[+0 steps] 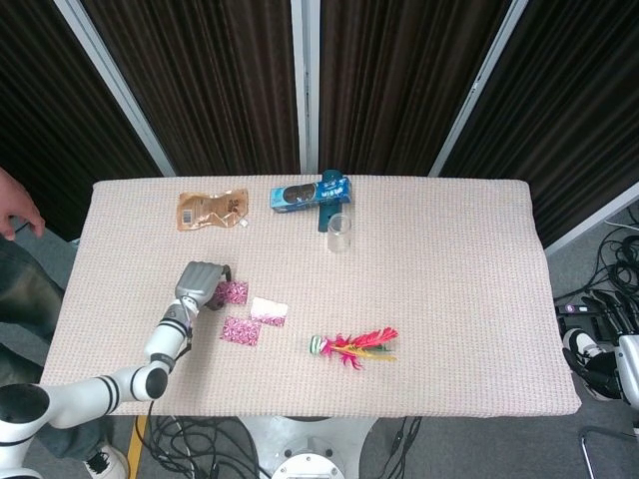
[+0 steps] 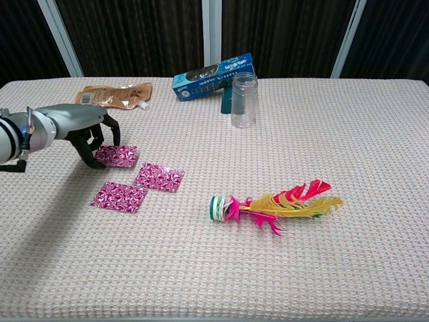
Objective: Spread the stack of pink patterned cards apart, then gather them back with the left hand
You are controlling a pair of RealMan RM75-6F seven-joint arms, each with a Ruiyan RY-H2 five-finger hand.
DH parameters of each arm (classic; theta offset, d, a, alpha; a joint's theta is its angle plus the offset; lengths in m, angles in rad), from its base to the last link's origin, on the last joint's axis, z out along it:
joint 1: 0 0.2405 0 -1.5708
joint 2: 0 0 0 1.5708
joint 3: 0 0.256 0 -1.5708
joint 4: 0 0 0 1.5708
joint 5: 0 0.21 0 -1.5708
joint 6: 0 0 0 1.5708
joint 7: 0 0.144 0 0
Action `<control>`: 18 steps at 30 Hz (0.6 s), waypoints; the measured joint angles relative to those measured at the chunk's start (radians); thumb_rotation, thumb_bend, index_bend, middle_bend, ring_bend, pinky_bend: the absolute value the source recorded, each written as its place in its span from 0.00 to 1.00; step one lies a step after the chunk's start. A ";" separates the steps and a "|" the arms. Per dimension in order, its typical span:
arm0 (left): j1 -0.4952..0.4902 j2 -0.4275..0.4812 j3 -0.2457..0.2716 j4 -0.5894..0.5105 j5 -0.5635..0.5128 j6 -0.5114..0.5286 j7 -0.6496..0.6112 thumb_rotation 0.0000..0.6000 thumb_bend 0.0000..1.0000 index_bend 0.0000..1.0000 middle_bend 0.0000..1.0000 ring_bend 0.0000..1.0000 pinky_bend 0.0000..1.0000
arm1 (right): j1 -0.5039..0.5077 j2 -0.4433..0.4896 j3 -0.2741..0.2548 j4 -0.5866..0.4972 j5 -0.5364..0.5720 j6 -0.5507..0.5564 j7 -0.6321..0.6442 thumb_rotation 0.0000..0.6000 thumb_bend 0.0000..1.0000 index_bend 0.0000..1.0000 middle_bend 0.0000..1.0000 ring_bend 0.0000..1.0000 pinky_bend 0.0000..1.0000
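Three pink patterned cards lie spread apart on the table's left half. One card [image 1: 236, 291] [image 2: 116, 155] sits nearest my left hand [image 1: 200, 283] [image 2: 75, 125]. A second card [image 1: 269, 310] [image 2: 159, 176] lies to its right, and a third card [image 1: 240, 330] [image 2: 120, 196] lies closer to the front edge. My left hand arches over the table, its fingertips [image 2: 100, 145] down at the left edge of the nearest card, holding that card. My right hand [image 1: 606, 334] hangs off the table's right side, fingers apart and empty.
A feather shuttlecock [image 1: 355, 345] [image 2: 275, 205] lies right of the cards. At the back stand a clear jar [image 1: 339, 232] [image 2: 244, 100], a blue box [image 1: 309, 194] [image 2: 213, 74] and a brown pouch [image 1: 212, 210] [image 2: 114, 94]. A person's hand [image 1: 18, 210] shows at the far left.
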 measured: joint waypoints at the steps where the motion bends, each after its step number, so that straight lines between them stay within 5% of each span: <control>1: 0.005 0.012 0.003 -0.017 0.008 0.006 -0.001 1.00 0.27 0.50 0.90 0.95 0.99 | 0.001 0.000 0.000 -0.001 -0.001 0.000 -0.001 0.75 0.20 0.16 0.10 0.01 0.00; 18: 0.066 0.172 0.075 -0.361 0.110 0.069 0.032 1.00 0.27 0.49 0.90 0.95 0.99 | 0.002 -0.002 -0.003 -0.005 -0.011 0.003 -0.002 0.75 0.19 0.16 0.10 0.01 0.00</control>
